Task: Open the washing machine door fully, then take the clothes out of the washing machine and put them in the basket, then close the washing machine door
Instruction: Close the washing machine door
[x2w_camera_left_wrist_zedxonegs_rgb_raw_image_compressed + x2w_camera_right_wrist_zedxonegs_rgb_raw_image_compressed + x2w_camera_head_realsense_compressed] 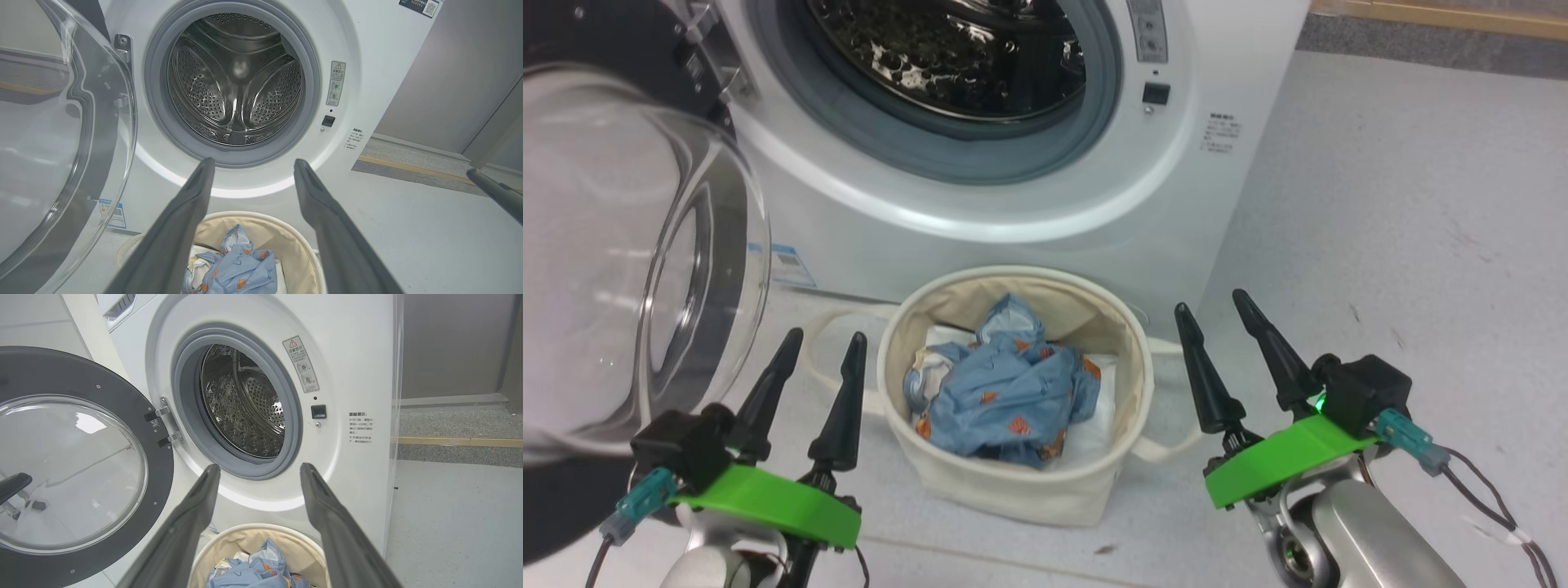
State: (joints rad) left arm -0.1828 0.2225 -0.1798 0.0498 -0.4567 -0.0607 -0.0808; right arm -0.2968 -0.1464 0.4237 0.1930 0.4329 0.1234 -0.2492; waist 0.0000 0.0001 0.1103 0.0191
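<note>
Since the drum [235, 81] looks empty and the clothes [1005, 384] lie in the basket [1005, 490] near me, I judge unloading done. Left gripper [826, 333] and right gripper [1210, 300] stand wide open, holding nothing. Next, I push the door [159, 457], open at left, shut.

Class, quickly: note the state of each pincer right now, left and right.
Left pincer: open, holding nothing.
Right pincer: open, holding nothing.
</note>
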